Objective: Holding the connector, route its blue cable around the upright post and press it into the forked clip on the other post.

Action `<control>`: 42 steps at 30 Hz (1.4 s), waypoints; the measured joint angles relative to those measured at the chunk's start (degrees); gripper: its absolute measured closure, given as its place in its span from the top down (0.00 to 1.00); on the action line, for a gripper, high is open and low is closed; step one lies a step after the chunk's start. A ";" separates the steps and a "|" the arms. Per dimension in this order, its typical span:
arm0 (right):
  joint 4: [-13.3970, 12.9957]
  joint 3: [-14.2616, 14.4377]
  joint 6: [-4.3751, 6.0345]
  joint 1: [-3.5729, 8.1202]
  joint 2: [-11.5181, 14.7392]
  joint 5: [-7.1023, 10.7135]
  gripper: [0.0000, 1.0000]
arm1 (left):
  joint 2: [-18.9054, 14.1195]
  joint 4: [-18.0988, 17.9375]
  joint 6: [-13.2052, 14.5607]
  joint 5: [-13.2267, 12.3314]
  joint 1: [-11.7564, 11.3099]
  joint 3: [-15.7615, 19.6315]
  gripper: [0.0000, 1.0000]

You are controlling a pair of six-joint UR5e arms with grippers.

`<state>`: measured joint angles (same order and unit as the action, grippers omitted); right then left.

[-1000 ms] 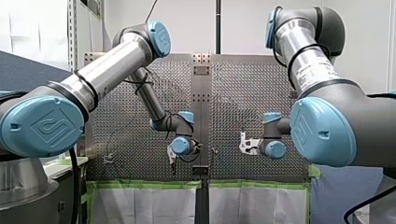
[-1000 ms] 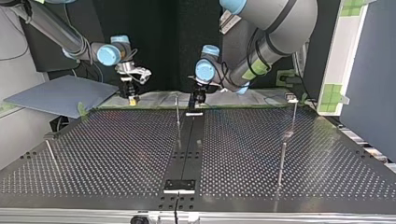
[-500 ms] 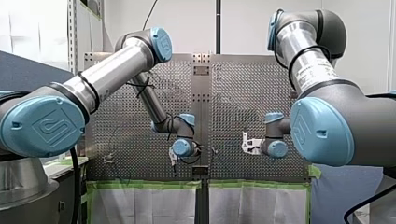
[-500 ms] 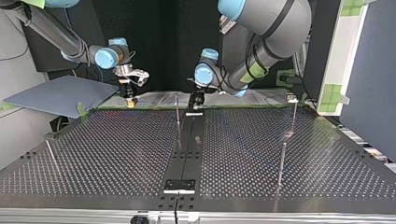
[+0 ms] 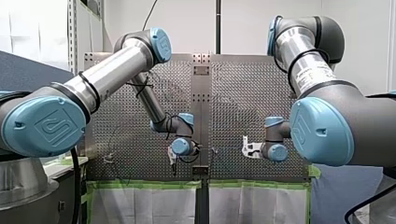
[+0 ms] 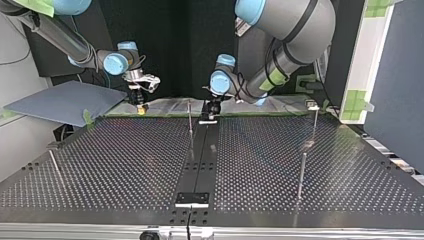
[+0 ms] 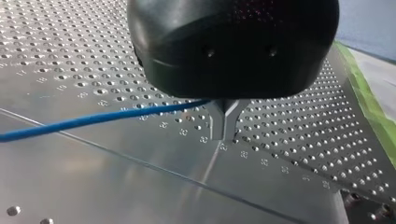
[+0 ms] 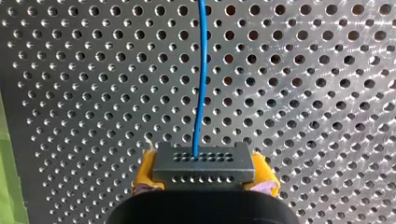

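Clamps connector in right tool, between yellow pads, cable leaving toward 12 o'clock; pinches cable in closed left tool, likely for steering slack around post.

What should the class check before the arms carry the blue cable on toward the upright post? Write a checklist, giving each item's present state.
1. Connector sits between the right hand's yellow pads: ok.
2. Blue cable leaves the connector straight, no kink: ok.
3. Left hand shut on the cable: ok.
4. Left hand apart from the upright post: ok.
5. Cable around the post: cannot tell; it does not show in the top view.
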<state>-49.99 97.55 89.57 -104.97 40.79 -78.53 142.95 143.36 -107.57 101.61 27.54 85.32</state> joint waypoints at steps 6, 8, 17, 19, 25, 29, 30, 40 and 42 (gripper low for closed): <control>0.05 -0.05 0.01 0.14 -0.09 0.03 0.02 | -0.01 0.00 0.00 -0.34 -0.03 0.01 0.00; 0.05 -0.05 0.01 0.14 -0.10 0.03 0.02 | -0.01 0.03 0.00 -0.44 0.00 0.01 0.00; 0.20 -0.04 -0.02 0.06 -0.16 0.35 0.02 | -0.01 1.21 -0.29 -0.58 0.23 0.07 0.18; 0.22 -0.04 -0.04 -0.03 -0.19 0.37 0.02 | -0.01 1.85 -0.37 -0.52 0.24 0.07 0.26; 0.33 -0.04 -0.08 -0.13 -0.26 0.38 0.02 | -0.08 4.22 1.51 -0.05 0.26 0.08 0.85; 0.35 -0.03 -0.08 -0.16 -0.30 0.48 0.02 | -0.09 6.03 3.35 0.60 0.42 0.11 0.96; 0.38 -0.03 -0.08 -0.16 -0.33 0.51 0.02 | -0.09 6.61 3.90 0.50 0.53 0.13 0.96; 0.79 -0.03 -0.15 -0.19 -0.38 0.56 0.02 | -0.92 9.67 6.37 0.02 2.23 1.27 0.99; 0.86 -0.03 -0.16 -0.20 -0.40 0.56 0.02 | -1.70 9.01 6.41 0.07 2.41 2.15 0.99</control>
<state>-49.13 97.52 89.41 -105.17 40.39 -77.97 141.25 152.37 -101.16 101.69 29.94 87.47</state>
